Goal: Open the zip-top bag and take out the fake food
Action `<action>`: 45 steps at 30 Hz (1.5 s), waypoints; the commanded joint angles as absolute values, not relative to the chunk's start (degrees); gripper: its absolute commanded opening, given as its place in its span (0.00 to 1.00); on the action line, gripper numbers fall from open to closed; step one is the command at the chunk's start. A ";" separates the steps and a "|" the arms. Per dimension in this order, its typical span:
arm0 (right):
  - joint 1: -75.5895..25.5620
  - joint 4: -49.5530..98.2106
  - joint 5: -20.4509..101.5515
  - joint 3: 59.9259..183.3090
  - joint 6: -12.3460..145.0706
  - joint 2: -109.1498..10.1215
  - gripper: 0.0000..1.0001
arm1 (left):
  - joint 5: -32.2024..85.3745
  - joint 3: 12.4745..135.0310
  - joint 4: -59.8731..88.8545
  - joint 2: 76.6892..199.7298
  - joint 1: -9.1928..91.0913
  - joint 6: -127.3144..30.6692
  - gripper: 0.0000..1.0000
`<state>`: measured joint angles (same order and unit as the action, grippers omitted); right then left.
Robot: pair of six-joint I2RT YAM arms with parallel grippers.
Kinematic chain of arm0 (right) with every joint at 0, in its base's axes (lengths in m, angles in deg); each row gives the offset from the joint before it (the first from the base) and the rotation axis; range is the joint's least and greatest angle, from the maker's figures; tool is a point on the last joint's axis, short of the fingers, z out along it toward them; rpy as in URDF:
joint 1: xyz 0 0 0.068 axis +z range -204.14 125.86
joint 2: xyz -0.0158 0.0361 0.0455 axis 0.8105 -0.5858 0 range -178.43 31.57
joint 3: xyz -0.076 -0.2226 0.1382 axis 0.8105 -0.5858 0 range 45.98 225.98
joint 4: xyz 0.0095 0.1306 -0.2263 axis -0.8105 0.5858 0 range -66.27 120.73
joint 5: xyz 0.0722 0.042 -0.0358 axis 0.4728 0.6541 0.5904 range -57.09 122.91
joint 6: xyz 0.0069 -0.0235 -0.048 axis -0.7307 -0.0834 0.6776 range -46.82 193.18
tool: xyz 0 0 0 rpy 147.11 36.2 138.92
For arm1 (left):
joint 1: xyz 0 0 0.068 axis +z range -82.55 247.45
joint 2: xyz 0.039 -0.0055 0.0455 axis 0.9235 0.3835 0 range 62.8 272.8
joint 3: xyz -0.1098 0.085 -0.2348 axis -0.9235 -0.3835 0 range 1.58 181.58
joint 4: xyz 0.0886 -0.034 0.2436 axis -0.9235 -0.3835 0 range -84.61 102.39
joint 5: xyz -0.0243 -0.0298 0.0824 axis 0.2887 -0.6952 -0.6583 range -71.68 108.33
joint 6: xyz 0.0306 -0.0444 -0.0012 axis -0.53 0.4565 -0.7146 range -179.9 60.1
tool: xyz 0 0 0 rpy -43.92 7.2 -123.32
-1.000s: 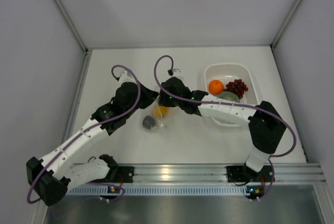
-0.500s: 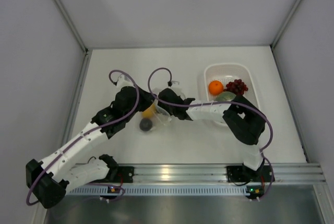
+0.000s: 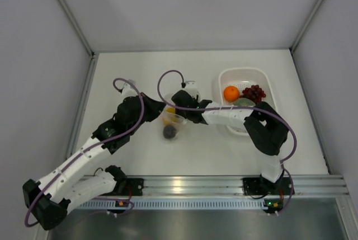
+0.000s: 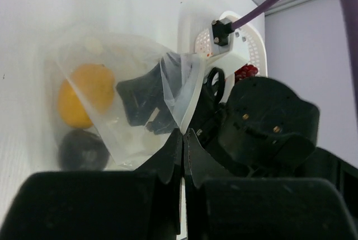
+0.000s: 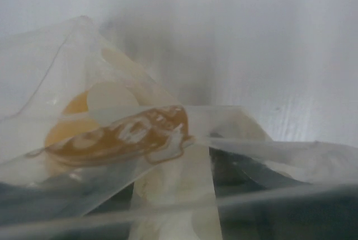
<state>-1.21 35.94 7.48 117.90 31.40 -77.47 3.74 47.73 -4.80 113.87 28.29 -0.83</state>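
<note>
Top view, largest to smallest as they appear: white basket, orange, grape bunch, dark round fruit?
1. white basket, clearly the largest
2. grape bunch, a bit wider than the orange
3. orange, a bit larger than the dark round fruit
4. dark round fruit

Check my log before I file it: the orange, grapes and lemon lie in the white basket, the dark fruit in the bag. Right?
No. The left wrist view shows the lemon inside the zip-top bag beside the dark fruit, not in the white basket. The orange and grapes do lie in the basket.
</note>
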 commanded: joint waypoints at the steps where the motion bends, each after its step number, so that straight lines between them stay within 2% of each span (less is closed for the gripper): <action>1: -5.53 44.73 1.97 123.31 45.90 -72.94 0.54 | 2.33 50.36 -3.25 110.27 28.25 -2.16 0.00; 5: -6.85 56.93 1.09 131.48 61.10 -74.86 0.55 | 1.36 49.93 -5.27 110.35 28.25 -2.60 0.00; 9: -6.77 63.72 6.33 135.81 65.70 -74.96 0.58 | 2.15 44.67 -5.37 110.62 28.25 -1.37 0.00; 12: -6.86 61.71 14.42 134.68 64.57 -73.65 0.58 | 1.72 41.94 -5.28 110.35 28.16 0.12 0.00; 20: -6.86 56.52 17.53 133.17 59.29 -77.59 0.57 | 1.01 42.27 -5.37 112.20 28.25 -0.75 0.00; 34: -8.61 56.70 10.05 131.06 55.69 -85.94 0.72 | 1.27 44.91 -5.19 115.89 28.25 -1.19 0.00; 40: -8.88 54.41 13.66 128.69 54.81 -85.86 0.65 | 0.40 45.35 -5.10 116.77 28.25 -1.54 0.00; 41: -8.88 53.54 13.92 128.25 54.55 -84.81 0.62 | 0.40 45.53 -5.10 116.86 28.16 -1.54 0.00; 43: -8.88 52.65 14.98 127.20 54.63 -83.23 0.48 | 0.22 45.88 -5.10 117.21 28.16 -1.98 0.00; 45: -8.61 52.39 16.03 126.93 54.63 -80.15 0.41 | -0.04 46.58 -5.19 117.38 28.25 -2.51 0.00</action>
